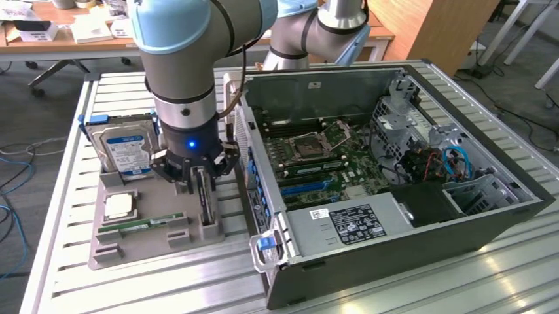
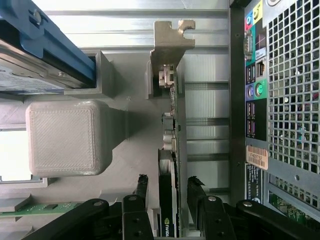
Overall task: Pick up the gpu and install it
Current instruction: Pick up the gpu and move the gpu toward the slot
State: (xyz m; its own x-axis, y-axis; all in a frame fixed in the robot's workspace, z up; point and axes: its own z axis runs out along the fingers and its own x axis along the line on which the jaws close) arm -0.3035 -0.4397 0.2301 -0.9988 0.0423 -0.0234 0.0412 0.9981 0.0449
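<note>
Straddling pincer (image 1: 199, 186), exterior view: down over the gpu (image 1: 208, 210).
Gpu, exterior view: on edge in grey holder (image 1: 144, 245) on counter (image 1: 131, 291), just beside open computer case (image 1: 489, 219).
Pincer (image 2: 168, 182), wrist view: spread, one of its fingers (image 2: 142, 189) either side of gpu (image 2: 172, 125), gaps visible.
Bracket (image 2: 170, 45), wrist view: silver, at the card's end away from the pincer.

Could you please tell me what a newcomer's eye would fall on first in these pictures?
The robot arm stands out first, its open gripper straddling the gpu, which stands on edge in a grey holder tray on the exterior view's left. On the exterior view's right, an opened computer case shows its green motherboard. A hard drive with a blue-and-white label stands at the tray's far end.
</note>
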